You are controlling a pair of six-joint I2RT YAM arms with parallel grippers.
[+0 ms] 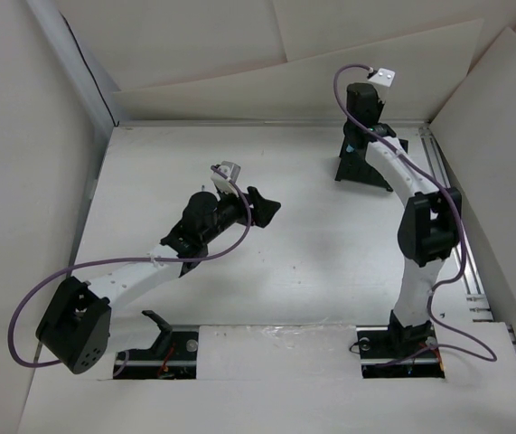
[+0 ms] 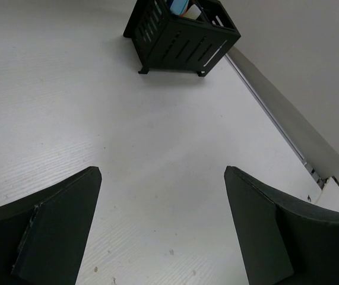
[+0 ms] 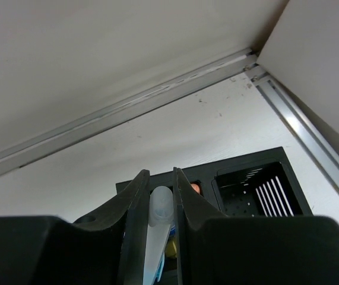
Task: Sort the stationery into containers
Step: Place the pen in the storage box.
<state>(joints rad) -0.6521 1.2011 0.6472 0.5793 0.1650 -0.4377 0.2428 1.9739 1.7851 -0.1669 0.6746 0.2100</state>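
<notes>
Right wrist view: the right gripper (image 3: 160, 173) is clamped on a pale, slim pen-like piece (image 3: 159, 208), held just above the black organiser box (image 3: 246, 161). An orange piece (image 3: 196, 187) shows in one of the box's compartments. The left gripper (image 2: 162, 172) hangs over the bench (image 2: 98, 107) with its fingers wide apart, well away from the box.

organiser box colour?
The organiser box is black, with slotted sides; clearest in the left wrist view.
</notes>
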